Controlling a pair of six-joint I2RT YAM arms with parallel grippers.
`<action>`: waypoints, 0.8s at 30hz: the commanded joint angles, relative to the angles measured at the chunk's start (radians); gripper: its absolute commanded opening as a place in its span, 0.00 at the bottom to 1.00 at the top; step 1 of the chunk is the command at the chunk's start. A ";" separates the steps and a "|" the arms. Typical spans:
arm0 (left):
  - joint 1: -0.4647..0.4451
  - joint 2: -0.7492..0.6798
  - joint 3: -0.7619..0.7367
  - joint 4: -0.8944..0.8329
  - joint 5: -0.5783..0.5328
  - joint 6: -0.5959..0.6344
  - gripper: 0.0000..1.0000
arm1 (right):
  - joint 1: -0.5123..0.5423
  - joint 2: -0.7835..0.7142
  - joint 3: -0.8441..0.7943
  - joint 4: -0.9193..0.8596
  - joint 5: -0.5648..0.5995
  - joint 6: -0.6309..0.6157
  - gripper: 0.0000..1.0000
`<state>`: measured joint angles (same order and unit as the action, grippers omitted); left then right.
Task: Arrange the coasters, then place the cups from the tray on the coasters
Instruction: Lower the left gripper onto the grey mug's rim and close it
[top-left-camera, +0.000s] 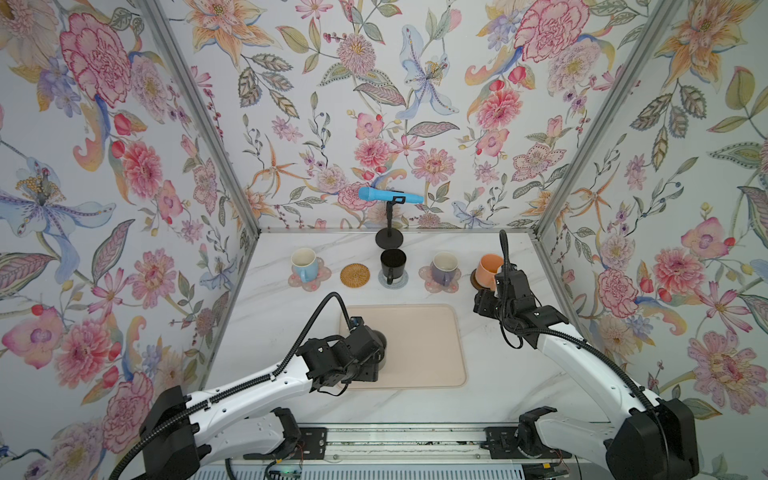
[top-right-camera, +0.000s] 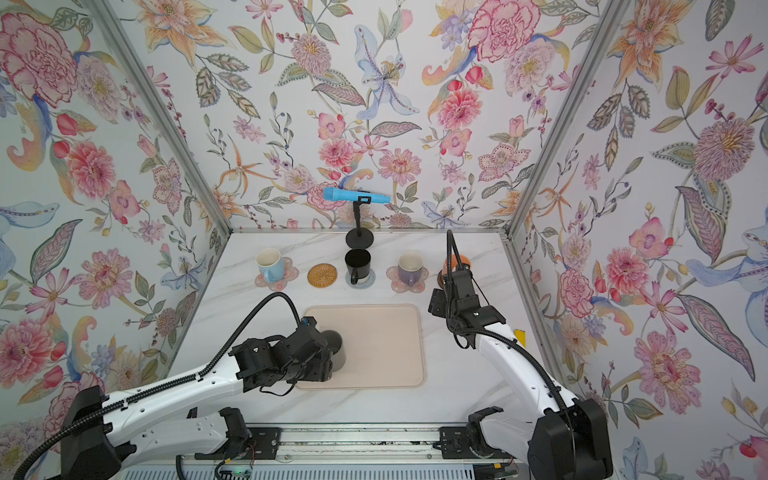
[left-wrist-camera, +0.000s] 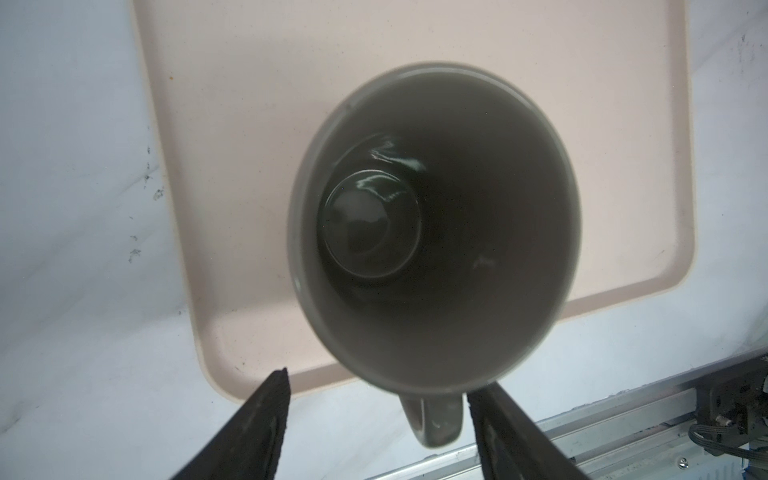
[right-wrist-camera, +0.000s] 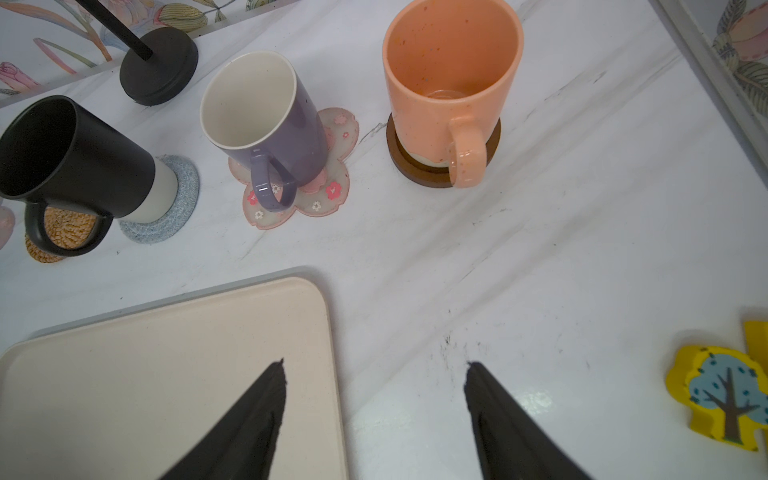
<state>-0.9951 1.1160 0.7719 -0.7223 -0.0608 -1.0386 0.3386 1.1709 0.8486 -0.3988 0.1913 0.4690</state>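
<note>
A row near the back wall holds a light blue cup (top-left-camera: 303, 264) and a purple cup (top-left-camera: 443, 268), each on a pink flower coaster (top-left-camera: 322, 277). There too are a black cup (top-left-camera: 392, 264) on the grey-blue coaster (right-wrist-camera: 183, 208) and an orange cup (right-wrist-camera: 449, 83) on the dark brown disc (right-wrist-camera: 409, 168). The rattan coaster (top-left-camera: 354, 274) lies bare. A grey cup (left-wrist-camera: 432, 232) stands at the left side of the tray (top-left-camera: 424, 345). My left gripper (left-wrist-camera: 378, 380) hangs open over it, its fingers astride the handle (left-wrist-camera: 434, 419). My right gripper (right-wrist-camera: 376, 362) is open and empty, short of the orange cup.
A blue microphone (top-left-camera: 390, 198) on a black stand with a round base (top-left-camera: 390, 239) sits at the back centre, just behind the black cup. A yellow foam tree piece (right-wrist-camera: 723, 407) lies by the right wall. Floral walls close three sides; a metal rail (top-left-camera: 395, 440) runs along the front.
</note>
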 joint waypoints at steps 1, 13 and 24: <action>-0.009 0.020 0.001 -0.061 -0.042 0.028 0.68 | -0.006 -0.012 -0.012 0.003 -0.003 0.013 0.70; -0.010 0.003 -0.010 -0.077 -0.123 0.117 0.51 | -0.007 -0.020 -0.009 0.002 -0.007 0.016 0.71; -0.009 -0.206 -0.107 0.042 -0.096 0.297 0.55 | -0.009 -0.023 -0.006 0.000 -0.012 0.020 0.71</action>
<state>-0.9951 0.9230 0.6815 -0.6868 -0.1421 -0.7895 0.3367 1.1702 0.8486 -0.3988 0.1871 0.4698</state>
